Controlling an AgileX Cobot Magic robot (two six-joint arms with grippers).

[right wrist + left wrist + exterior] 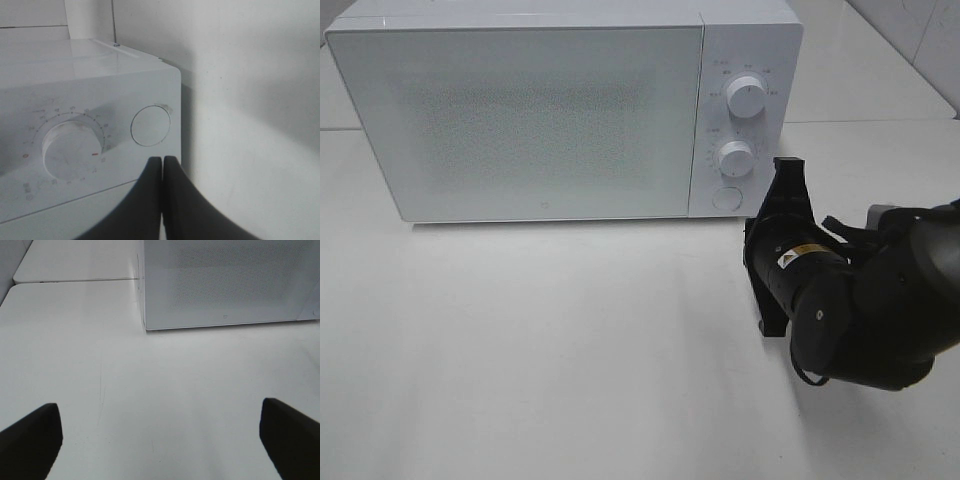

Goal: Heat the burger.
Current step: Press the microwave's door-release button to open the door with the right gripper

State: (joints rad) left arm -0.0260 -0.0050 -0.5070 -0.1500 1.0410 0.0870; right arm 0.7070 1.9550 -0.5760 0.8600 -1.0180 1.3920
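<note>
Left pincer: over the bare worktop, fingers wide apart, holding nothing. Microwave: white, door shut, front panel speckled. I cannot tell where the burger is, as none of my views shows it. Right arm: stretched toward the control panel. Right pincer: fingers pressed together, tip just beside the round button.

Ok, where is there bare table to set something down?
The table in front of the microwave door is bare, across to the right gripper. Crowded only by the control panel, where that shut gripper sits by the round button.
</note>
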